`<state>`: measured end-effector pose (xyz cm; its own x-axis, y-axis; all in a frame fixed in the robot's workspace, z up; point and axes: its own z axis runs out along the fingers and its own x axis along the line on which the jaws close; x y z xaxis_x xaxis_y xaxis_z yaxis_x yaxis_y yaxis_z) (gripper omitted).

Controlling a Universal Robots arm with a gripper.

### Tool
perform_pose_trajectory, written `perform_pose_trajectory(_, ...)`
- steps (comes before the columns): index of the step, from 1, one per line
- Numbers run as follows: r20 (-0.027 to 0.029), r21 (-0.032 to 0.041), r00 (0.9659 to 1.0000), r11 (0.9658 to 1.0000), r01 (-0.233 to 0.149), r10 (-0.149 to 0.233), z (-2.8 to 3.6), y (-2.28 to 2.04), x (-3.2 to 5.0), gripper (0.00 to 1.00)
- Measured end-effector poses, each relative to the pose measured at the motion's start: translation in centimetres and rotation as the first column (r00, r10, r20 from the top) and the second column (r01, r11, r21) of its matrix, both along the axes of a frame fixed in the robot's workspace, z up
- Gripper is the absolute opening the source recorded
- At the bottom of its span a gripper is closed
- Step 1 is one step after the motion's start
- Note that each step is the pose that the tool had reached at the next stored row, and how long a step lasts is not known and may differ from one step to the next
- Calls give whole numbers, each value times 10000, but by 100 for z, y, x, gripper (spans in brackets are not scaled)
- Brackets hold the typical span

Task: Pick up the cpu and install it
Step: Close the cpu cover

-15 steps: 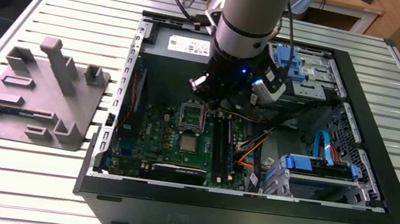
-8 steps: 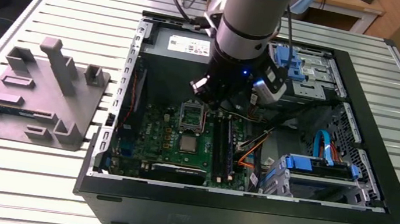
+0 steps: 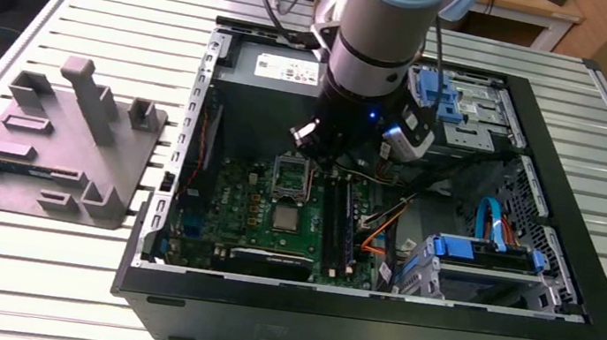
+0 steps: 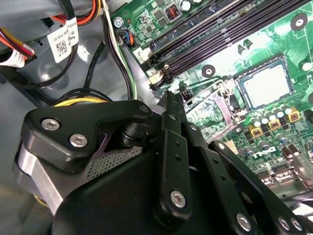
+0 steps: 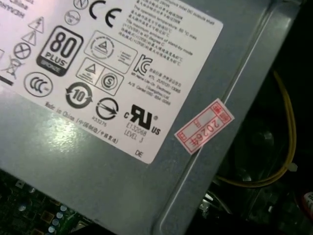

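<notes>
**A:** What is the setting?

**B:** A pale slatted metal table (image 3: 15,272), with wooden furniture behind it; on the table lies an open black computer case (image 3: 377,327); at the exterior view's left stands a grey plastic tray with upright pegs (image 3: 57,144), close beside the case.

**A:** Where is the cpu?

**B:** The cpu (image 3: 287,218), a small flat square chip with a silver-grey top, is inside the case on the green motherboard (image 3: 241,188); in the second wrist view the cpu (image 4: 268,87) appears to sit flat in its dark square socket; the thin metal socket frame (image 4: 210,105) stands swung open just beside it.

**A:** And the gripper?

**B:** The 1 black gripper (image 4: 168,98) hangs low over the board, near the open frame and apart from the cpu; it carries nothing that shows; it is closed. The first wrist view faces the big grey metal box with a white label (image 5: 122,176).

**A:** What could go wrong?

**B:** I judge 3 risks. A chip not fully seated could bend socket pins under any downward press. The gripper sits close enough to the raised frame to knock or twist it. The orange cables (image 3: 385,226) nearby could snag the arm.
</notes>
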<state>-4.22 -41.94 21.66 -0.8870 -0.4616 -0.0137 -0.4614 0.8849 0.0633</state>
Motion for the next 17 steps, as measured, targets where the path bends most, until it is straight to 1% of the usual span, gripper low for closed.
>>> perform_pose_trajectory(2, 0, 0, 10000, 10000, 1, -1, -21, 11, 15, 10)
perform_pose_trajectory(7, 1, 0, 10000, 10000, 1, -1, -58, 30, 17, 10)
perform_pose_trajectory(10, 0, 2, 10000, 10000, 0, 0, -71, 50, 17, 10)
perform_pose_trajectory(17, 0, 1, 10000, 10000, -1, 1, -95, 72, 17, 10)
